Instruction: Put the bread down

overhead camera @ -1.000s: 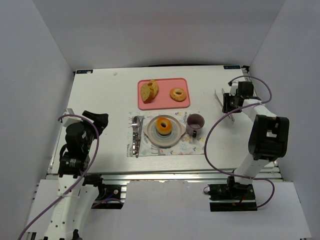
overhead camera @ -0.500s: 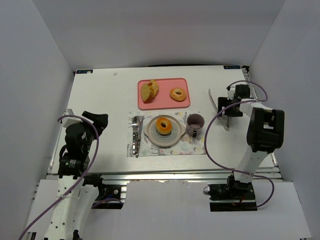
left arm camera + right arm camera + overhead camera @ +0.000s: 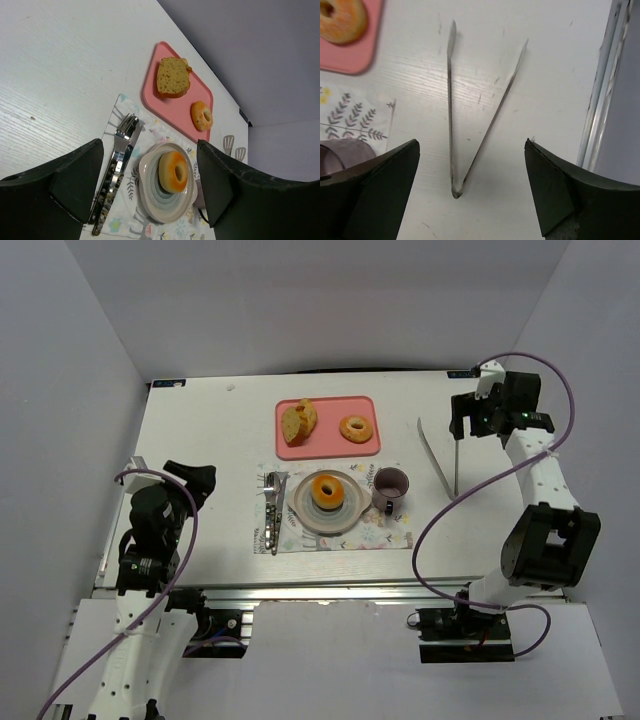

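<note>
right gripper (image 3: 471, 160): both fingers spread to full width, nothing held. it hangs over the far right part of the table (image 3: 200, 430).

layout, referenced to the right gripper:
- pink tray (image 3: 328, 447): to its left, at about the same depth on the table, well apart. it carries 2 other bread pieces, neither of them the task's.
- placemat (image 3: 395, 535): to its left and nearer the arm bases.
- plate (image 3: 303, 516): on the placemat, well apart from the gripper.
- tongs (image 3: 450, 110): well beneath the gripper, flat on the table, arms sprung apart, touching neither finger.
- bread (image 3: 327, 490): the deep orange ring, lying flat in the middle of the plate, far to the gripper's left.

left gripper (image 3: 195, 478): also spread wide and empty, beyond the plate from the right gripper.

step in hand (judgement): the bread is already placed on the plate and the tool lies released, so the placing appears complete and only the closing step is left.

next move (judgement): go on withdrawing the right gripper, which has already risen well clear of the tongs; nothing on the placemat needs contact.
</note>
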Robot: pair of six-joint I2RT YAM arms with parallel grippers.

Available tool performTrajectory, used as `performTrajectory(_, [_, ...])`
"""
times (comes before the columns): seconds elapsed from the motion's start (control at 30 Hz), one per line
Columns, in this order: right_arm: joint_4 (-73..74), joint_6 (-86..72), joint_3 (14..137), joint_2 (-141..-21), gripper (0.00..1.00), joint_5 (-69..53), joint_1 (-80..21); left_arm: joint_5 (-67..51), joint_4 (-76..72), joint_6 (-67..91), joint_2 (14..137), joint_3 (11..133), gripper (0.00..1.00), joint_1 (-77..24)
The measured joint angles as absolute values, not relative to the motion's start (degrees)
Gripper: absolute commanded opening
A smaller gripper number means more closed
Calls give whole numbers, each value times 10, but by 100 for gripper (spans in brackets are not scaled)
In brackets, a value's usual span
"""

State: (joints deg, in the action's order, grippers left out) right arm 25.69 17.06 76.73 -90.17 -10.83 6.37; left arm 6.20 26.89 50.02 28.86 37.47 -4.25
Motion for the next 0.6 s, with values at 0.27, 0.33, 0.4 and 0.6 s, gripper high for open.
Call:
performTrajectory(0.27, [260,150,790,-870,89,-167,63,61,256,500,288,375,84,-43])
performTrajectory(0.33, [255,123,790,-867,89,-172,63,61,256,500,286,375,84,-43])
performTrajectory(0.4, [251,103,790,-858,89,-186,63,61,256,500,284,375,84,-43])
performTrajectory(0.6, [243,61,800,-837,89,-232,62,61,252,500,281,374,84,-43])
